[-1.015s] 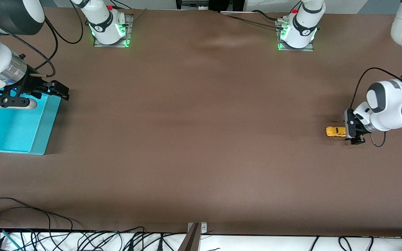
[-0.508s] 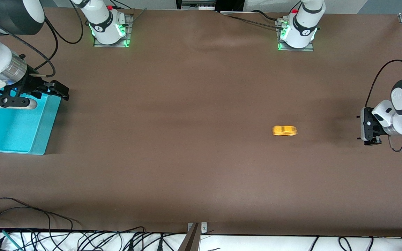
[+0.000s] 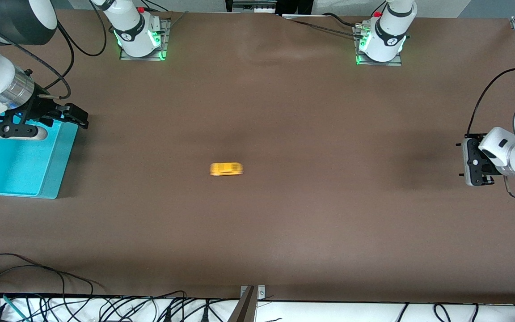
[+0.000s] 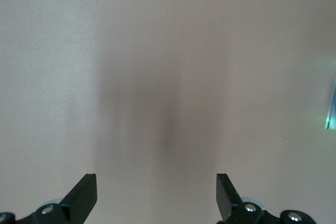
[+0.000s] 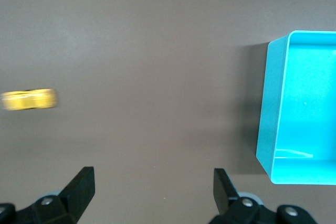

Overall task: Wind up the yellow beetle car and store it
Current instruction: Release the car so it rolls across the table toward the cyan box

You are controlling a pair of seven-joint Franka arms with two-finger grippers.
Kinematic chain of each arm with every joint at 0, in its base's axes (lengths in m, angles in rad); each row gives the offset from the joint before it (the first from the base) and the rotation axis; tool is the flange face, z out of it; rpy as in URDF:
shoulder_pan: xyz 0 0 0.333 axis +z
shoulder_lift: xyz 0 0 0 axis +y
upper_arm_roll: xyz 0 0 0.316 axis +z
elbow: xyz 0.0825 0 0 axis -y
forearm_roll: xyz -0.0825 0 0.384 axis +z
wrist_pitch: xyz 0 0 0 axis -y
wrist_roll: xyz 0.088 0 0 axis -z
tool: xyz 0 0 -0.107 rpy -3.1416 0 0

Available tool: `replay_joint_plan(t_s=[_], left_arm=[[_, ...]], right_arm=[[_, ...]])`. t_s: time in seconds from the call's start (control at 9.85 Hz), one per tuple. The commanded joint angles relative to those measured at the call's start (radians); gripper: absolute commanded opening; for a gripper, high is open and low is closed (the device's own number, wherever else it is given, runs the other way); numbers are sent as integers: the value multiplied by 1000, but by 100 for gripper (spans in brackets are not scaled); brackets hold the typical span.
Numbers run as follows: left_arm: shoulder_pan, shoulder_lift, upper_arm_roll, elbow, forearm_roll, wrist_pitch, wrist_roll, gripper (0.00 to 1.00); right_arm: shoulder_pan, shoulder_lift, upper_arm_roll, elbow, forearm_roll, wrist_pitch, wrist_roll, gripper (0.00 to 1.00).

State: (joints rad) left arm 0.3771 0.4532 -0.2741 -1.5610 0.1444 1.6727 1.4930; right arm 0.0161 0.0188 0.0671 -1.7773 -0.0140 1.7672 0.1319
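The yellow beetle car (image 3: 226,169) is on the brown table near its middle, blurred by motion; it also shows blurred in the right wrist view (image 5: 29,99). My left gripper (image 3: 462,161) is open and empty, well above the table at the left arm's end; its wrist view shows only bare table between the open fingers (image 4: 84,195). My right gripper (image 3: 78,117) is open and empty, held over the table beside the edge of the blue bin (image 3: 56,170) that is farther from the front camera, at the right arm's end. The bin's wall also shows in the right wrist view (image 5: 270,114).
The blue bin holds nothing visible. Cables lie along the table edge nearest the front camera (image 3: 105,306). The arm bases (image 3: 139,38) (image 3: 380,42) stand at the edge farthest from it.
The car has rolled from beside my left gripper across the table toward the right arm's end. My left gripper has drawn back toward its own end. The right arm has not moved.
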Motion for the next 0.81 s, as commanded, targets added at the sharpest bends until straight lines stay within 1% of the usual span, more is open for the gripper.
replay_joint_plan(t_s=[0.0, 0.1, 0.41, 0.51, 0.71], left_arm=[[-1, -1, -13, 32, -19, -42, -45, 100], [-1, -1, -22, 48, -19, -57, -56, 100], [-1, -2, -56, 119, -17, -138, -192, 100], [-3, -7, -57, 142, -17, -165, -242, 100], [-9, -51, -85, 150, -17, -166, -362, 100]], right_arm=[[1, 7, -3, 21, -4, -20, -12, 100], [1, 7, -3, 21, -4, -20, -12, 100], [-1, 7, -4, 21, -6, -20, -14, 100], [-1, 7, -4, 18, -9, -22, -14, 100], [1, 16, -1, 15, -7, -31, -46, 100]])
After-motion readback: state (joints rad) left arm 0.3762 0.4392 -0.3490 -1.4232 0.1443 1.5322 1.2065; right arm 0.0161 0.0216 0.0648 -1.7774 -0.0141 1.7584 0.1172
